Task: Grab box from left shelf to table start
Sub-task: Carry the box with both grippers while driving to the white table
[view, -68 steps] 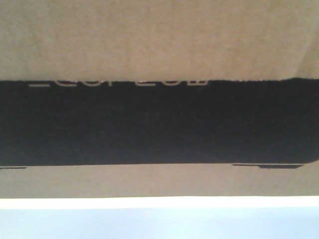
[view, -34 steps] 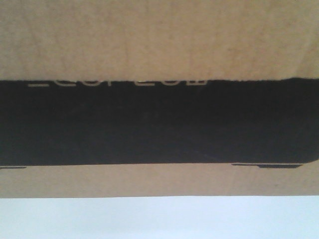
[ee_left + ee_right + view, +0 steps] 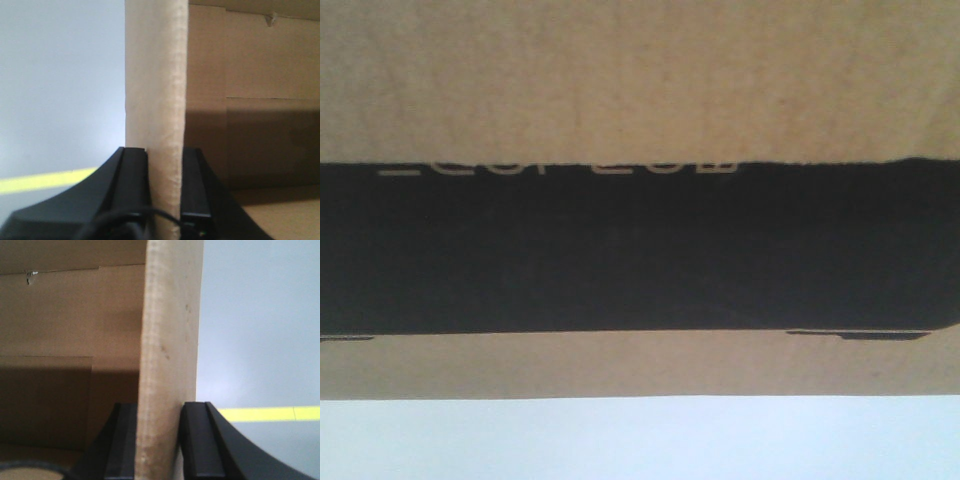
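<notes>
Plainly, the left hand [image 3: 164, 155] is clamped on an upright cardboard wall [image 3: 155, 75] of the box [image 3: 640, 90], one black finger [image 3: 134, 175] pressed to the wall's outer face and the other to its inner face. The box's brown interior lies to that hand's right. To its left is a pale grey surface crossed by a yellow stripe [image 3: 45, 180].

The right hand [image 3: 161, 410] is closed the same way on the opposite wall [image 3: 170, 315], with the interior to its left and the pale ground to its right.

From the front, the box fills nearly the whole view. Its black panel [image 3: 640, 250] runs across the middle, with the lettering [image 3: 555, 168] half cut off at the panel's top edge. A pale strip [image 3: 640, 440] shows beneath the box; whether it is the counter cannot be told.
</notes>
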Controlling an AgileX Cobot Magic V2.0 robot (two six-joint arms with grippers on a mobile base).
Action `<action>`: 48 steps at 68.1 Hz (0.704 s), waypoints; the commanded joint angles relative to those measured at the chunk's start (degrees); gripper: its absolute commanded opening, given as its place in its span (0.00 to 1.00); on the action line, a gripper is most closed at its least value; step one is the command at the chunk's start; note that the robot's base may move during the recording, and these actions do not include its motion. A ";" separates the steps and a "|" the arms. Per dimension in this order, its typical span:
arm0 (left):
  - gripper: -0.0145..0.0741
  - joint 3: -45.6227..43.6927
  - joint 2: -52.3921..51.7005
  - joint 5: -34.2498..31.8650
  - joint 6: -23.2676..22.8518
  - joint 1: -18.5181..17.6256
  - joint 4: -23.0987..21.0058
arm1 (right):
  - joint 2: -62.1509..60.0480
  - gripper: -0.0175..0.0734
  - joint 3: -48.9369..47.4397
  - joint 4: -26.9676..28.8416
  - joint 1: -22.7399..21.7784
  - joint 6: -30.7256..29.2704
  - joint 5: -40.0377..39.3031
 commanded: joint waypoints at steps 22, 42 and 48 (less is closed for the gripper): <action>0.05 -2.11 -0.40 -3.43 -0.61 -0.13 3.70 | -0.05 0.26 -1.68 -10.63 -0.79 -0.64 -5.27; 0.05 -2.11 -0.04 -3.57 -0.61 -0.13 3.57 | 0.43 0.26 -1.68 -10.69 -0.79 -0.64 -5.27; 0.05 -2.11 0.03 -3.47 -0.61 -0.13 3.54 | 0.44 0.26 -1.68 -10.52 -0.79 -0.64 -5.27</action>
